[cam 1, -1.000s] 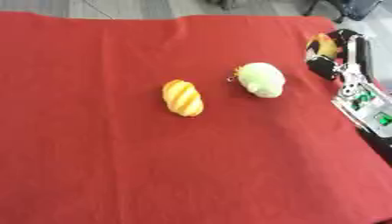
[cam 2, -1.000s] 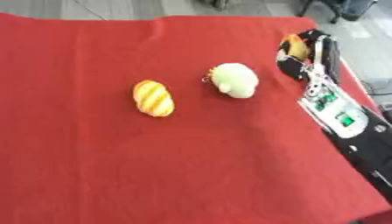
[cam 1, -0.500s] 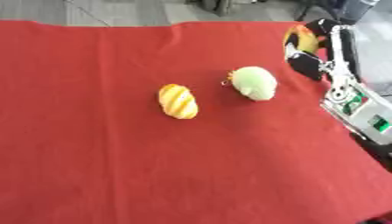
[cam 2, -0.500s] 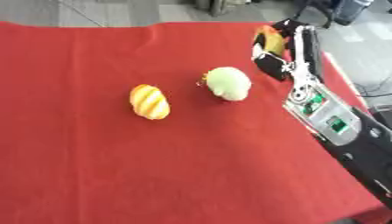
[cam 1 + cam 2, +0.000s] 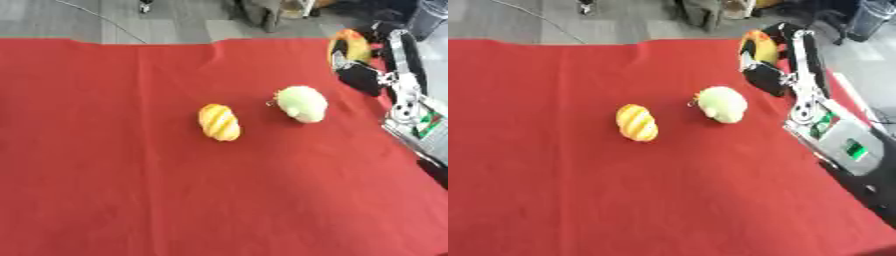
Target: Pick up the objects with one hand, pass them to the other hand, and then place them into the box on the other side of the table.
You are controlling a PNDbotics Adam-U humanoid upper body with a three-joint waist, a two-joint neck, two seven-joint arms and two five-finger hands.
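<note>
right robot hand (image 5: 765, 75) curled round an orange-yellow toy (image 5: 754, 46) — above the red cloth's (image 5: 579, 175) far right edge.

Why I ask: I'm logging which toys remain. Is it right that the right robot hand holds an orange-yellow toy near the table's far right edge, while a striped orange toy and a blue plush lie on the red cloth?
Not quite: the plush is pale green, not blue, as the right eye view shows. The rest stands: the right robot hand holds an orange-yellow toy near the far right edge, and the striped orange toy lies beside the plush on the red cloth.
</note>
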